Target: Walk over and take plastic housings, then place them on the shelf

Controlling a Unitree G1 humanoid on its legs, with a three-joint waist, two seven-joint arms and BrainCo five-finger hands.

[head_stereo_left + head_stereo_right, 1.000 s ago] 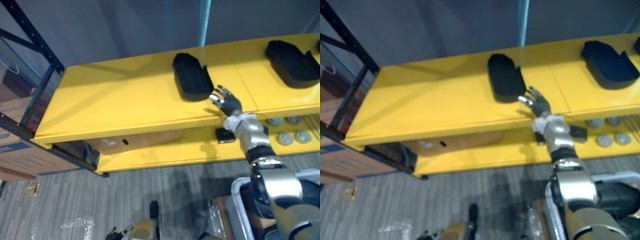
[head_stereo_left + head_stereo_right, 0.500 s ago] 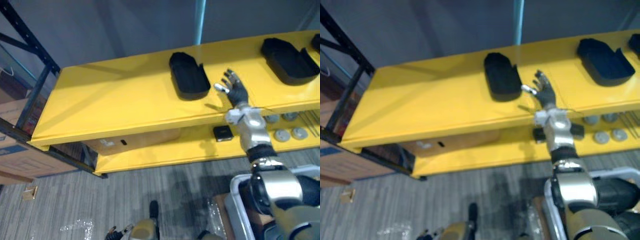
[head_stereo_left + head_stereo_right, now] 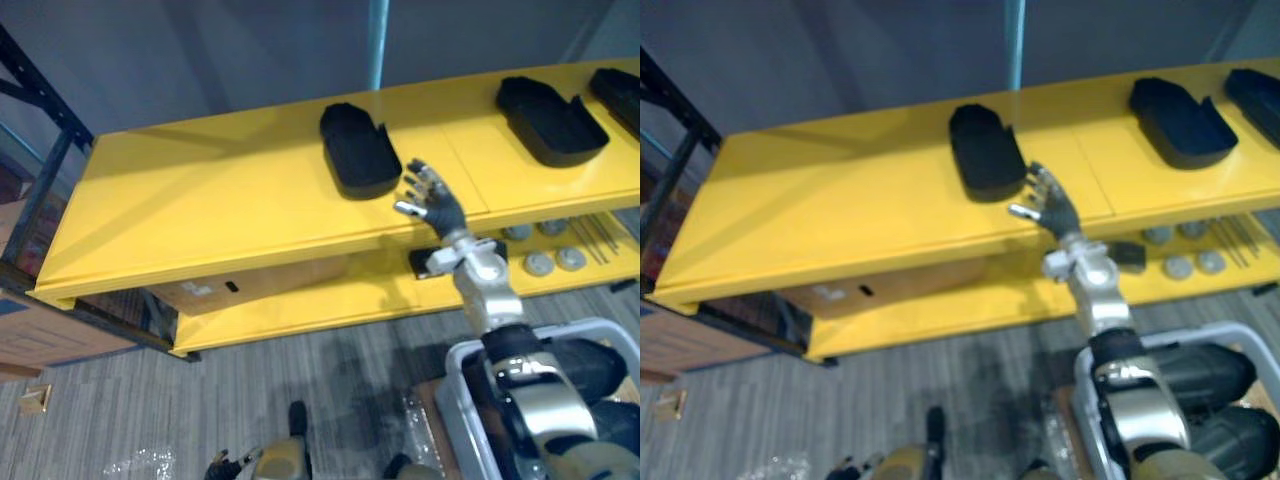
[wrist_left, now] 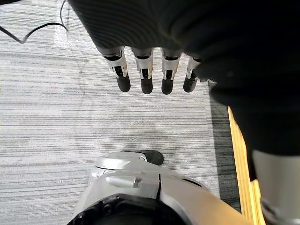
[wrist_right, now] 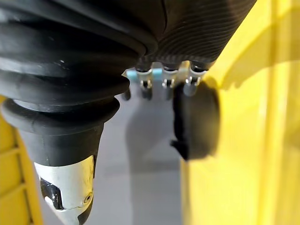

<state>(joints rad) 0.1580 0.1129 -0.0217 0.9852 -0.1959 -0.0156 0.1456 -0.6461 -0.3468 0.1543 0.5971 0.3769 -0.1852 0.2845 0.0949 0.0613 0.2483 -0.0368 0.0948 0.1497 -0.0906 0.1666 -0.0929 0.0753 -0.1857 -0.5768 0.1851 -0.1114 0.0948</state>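
Three black, shallow, tray-like plastic housings (image 3: 550,120) lie on the yellow shelf (image 3: 200,200), top board | right hand (image 3: 438,205) empty, fingers spread, just beside the housing (image 3: 358,150) nearest the shelf's left end | left wrist view: left hand (image 4: 146,77), fingers straight, empty, over carpet (image 4: 47,122) beside shelf

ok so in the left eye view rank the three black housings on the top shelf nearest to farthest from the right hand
1. left housing, just to the left of the right hand, close by its fingers.
2. middle housing, farther off on the hand's right.
3. right housing, at the view's right edge.
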